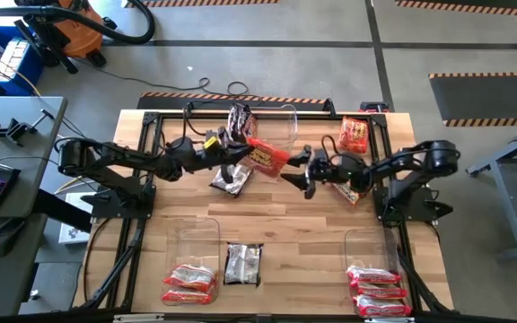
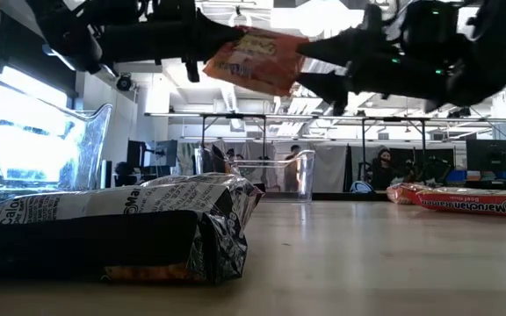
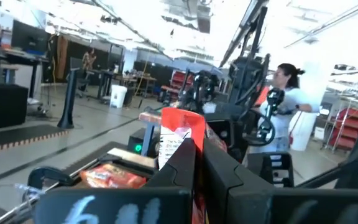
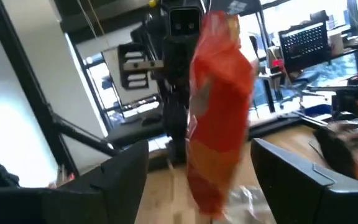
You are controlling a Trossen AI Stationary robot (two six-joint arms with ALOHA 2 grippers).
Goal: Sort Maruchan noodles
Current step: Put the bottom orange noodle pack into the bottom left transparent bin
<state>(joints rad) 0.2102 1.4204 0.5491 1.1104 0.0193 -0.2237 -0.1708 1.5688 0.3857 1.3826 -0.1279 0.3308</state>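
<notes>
An orange-red Maruchan noodle packet [image 1: 268,156] hangs in the air over the middle of the table, with my left gripper [image 1: 240,148] shut on its left end. My right gripper [image 1: 297,170] is open. Its two fingers stand on either side of the packet's right end [image 4: 219,106] with a gap showing on both sides. A silver packet lies on the table below, a dark one is behind it, and another orange packet [image 1: 354,135] lies at the far right. At the near edge lie red-and-white packets [image 1: 189,283] [image 1: 380,292] and a silver packet [image 1: 242,263]. My left gripper pinches the end of the orange packet [image 3: 178,134] that faces the table's left between its two shut fingers [image 3: 185,165]. The fingers come about level from the table's left. The packet is lifted clear of the table and juts out toward my right gripper, sloping slightly [image 2: 257,60].
Clear plastic bins stand at the near left [image 1: 194,235], near right [image 1: 366,244] and far middle [image 1: 281,121]. A packet [image 1: 348,190] lies under my right arm. The black frame rails [image 1: 393,215] run along the table's sides. A person stands in the room beyond.
</notes>
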